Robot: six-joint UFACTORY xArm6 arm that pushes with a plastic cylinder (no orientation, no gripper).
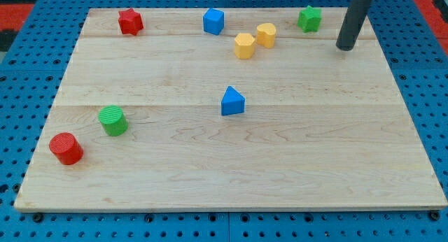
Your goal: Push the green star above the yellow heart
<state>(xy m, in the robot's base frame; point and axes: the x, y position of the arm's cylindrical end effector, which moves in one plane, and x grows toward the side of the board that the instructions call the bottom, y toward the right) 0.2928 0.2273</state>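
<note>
The green star (309,18) lies near the top right of the wooden board (294,165). Two yellow blocks sit to its left: one (266,34) closer to the star and one (243,45) lower left of that, almost touching it; I cannot tell which is the heart. My tip (344,47) rests on the board to the right of and slightly below the green star, apart from it. The rod rises out of the view's top.
A blue cube (213,22) and a red star (130,22) lie along the top. A blue triangle (232,102) sits mid-board. A green cylinder (113,121) and a red cylinder (66,148) stand at the lower left.
</note>
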